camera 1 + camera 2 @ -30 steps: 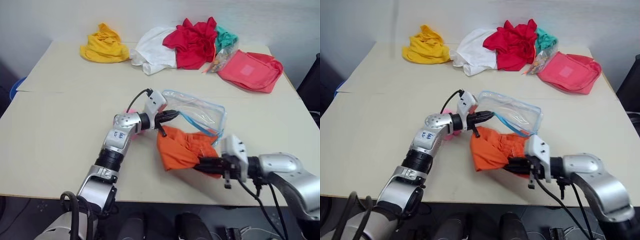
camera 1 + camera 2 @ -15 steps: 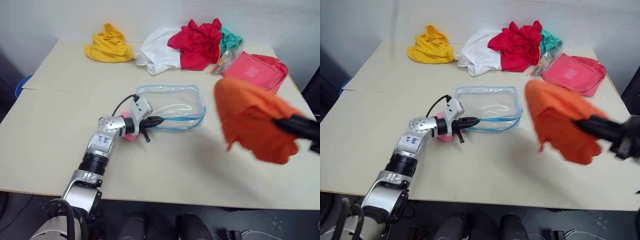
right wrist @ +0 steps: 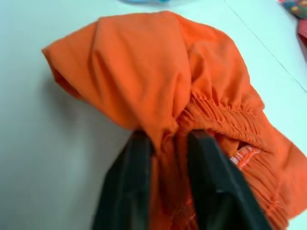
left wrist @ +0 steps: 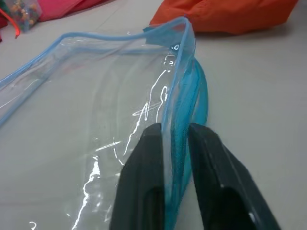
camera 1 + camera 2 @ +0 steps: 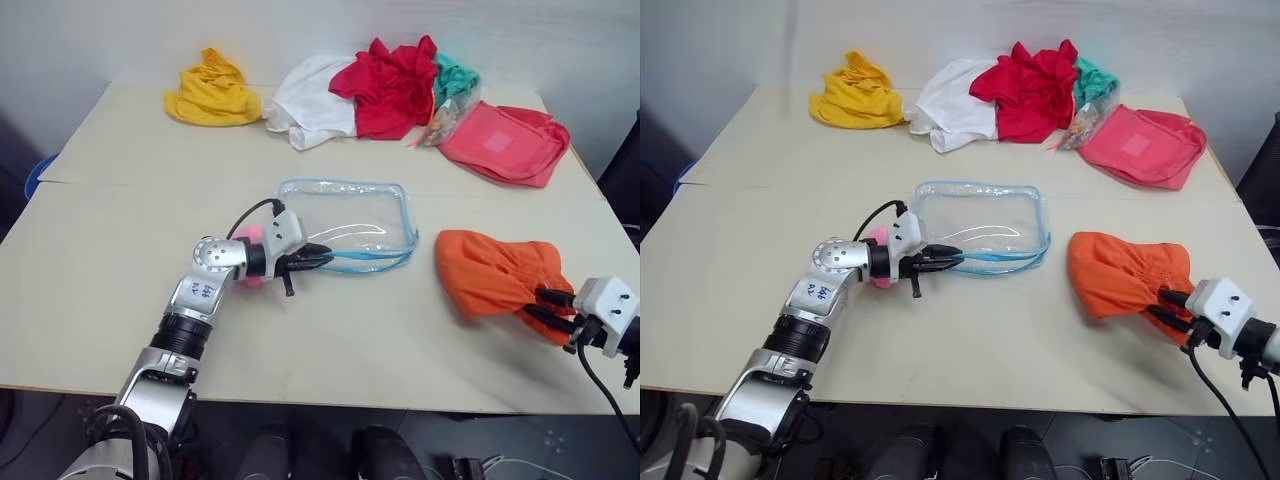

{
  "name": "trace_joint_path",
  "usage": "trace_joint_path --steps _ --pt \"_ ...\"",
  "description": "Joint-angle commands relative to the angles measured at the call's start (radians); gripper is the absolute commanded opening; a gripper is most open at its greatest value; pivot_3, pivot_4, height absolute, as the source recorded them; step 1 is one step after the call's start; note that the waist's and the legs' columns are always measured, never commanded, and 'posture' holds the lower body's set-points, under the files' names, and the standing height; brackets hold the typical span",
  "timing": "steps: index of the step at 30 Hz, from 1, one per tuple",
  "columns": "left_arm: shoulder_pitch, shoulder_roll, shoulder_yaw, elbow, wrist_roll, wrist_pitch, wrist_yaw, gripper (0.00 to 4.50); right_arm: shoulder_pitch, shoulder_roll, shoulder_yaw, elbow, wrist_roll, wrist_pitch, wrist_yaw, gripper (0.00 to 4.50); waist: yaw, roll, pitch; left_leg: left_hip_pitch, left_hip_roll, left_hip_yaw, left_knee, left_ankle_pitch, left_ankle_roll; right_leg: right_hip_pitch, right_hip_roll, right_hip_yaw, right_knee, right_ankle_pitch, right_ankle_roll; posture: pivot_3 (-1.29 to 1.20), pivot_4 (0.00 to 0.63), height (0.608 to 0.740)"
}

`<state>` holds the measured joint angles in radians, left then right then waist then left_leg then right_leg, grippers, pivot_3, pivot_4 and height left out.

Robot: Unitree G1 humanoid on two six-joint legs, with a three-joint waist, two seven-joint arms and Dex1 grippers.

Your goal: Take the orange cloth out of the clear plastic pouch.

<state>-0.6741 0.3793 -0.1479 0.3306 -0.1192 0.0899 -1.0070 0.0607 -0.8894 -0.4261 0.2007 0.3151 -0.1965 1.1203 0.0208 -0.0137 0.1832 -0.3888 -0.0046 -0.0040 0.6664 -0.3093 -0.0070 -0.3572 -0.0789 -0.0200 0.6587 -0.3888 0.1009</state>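
Left eye view | orange cloth, airborne earlier, now lies on table right of clear plastic pouch | right end effector loosely straddles cloth | left end effector pinches pouch's blue edge

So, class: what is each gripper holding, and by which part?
Left gripper: clear plastic pouch, by its blue zipper edge. Right gripper: orange cloth, by a bunched fold.
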Motion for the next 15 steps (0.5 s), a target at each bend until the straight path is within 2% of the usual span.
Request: trace_joint_path --steps 1,2,4,5,7,8,11,15 --pt "0.061 0.088 0.083 -0.190 -0.213 0.144 -0.168 2.07 0.140 -0.010 -0.113 -0.213 0.172 0.126 0.066 2.64 -0.001 0.001 0.000 0.000 0.000 0.000 0.000 0.000 0.000 0.000 0.000 0.001 0.000 0.000 0.000 0.00 0.150 0.740" --pt "0.091 0.129 0.108 -0.247 -0.289 0.184 -0.242 2.39 0.193 -0.011 -0.145 -0.292 0.226 0.194 0.070 3.00 -0.001 0.001 0.000 -0.001 0.001 -0.001 -0.001 0.000 0.000 0.000 0.000 0.003 0.000 0.000 0.000 0.00 0.150 0.740" --pt "0.129 0.192 0.169 -0.309 -0.382 0.245 -0.285 2.97 0.257 0.000 -0.196 -0.424 0.316 0.299 0.036 3.67 -0.009 0.002 0.000 -0.001 0.002 -0.002 -0.002 0.000 -0.001 0.001 0.001 0.003 -0.002 0.000 0.000 0.00 0.150 0.740" --pt "0.145 0.216 0.199 -0.318 -0.395 0.253 -0.273 3.31 0.281 0.007 -0.209 -0.488 0.353 0.342 0.013 4.09 -0.013 0.002 0.000 0.000 0.003 -0.002 -0.002 0.000 -0.001 0.001 0.001 0.003 -0.002 0.000 0.000 0.00 0.150 0.740" --pt "0.187 0.260 0.261 -0.319 -0.400 0.228 -0.260 3.94 0.318 0.030 -0.203 -0.610 0.391 0.379 -0.017 4.50 -0.015 0.002 0.000 0.002 0.001 -0.004 0.000 0.000 -0.001 0.005 -0.001 0.002 -0.005 0.000 0.000 0.00 0.150 0.740" --pt "0.235 0.290 0.291 -0.320 -0.392 0.209 -0.262 4.16 0.316 0.054 -0.163 -0.663 0.393 0.375 -0.036 4.50 -0.019 0.002 0.000 0.005 0.001 -0.005 0.000 0.000 -0.001 0.009 -0.001 0.002 -0.006 0.000 0.000 0.00 0.150 0.740" --pt "0.405 0.370 0.326 -0.335 -0.331 0.137 -0.278 4.16 0.291 0.113 0.004 -0.709 0.314 0.314 -0.018 4.50 -0.030 0.002 0.000 0.022 0.002 -0.008 -0.006 -0.002 -0.001 0.027 0.000 0.001 -0.015 0.000 -0.001 0.00 0.150 0.740" --pt "0.585 0.385 0.358 -0.335 -0.283 0.006 -0.254 4.16 0.222 0.192 0.220 -0.582 0.142 0.146 0.037 4.50 -0.027 0.002 0.000 0.021 0.001 -0.008 -0.011 -0.003 0.000 0.027 -0.001 0.001 -0.022 0.000 -0.001 0.00 0.150 0.740"
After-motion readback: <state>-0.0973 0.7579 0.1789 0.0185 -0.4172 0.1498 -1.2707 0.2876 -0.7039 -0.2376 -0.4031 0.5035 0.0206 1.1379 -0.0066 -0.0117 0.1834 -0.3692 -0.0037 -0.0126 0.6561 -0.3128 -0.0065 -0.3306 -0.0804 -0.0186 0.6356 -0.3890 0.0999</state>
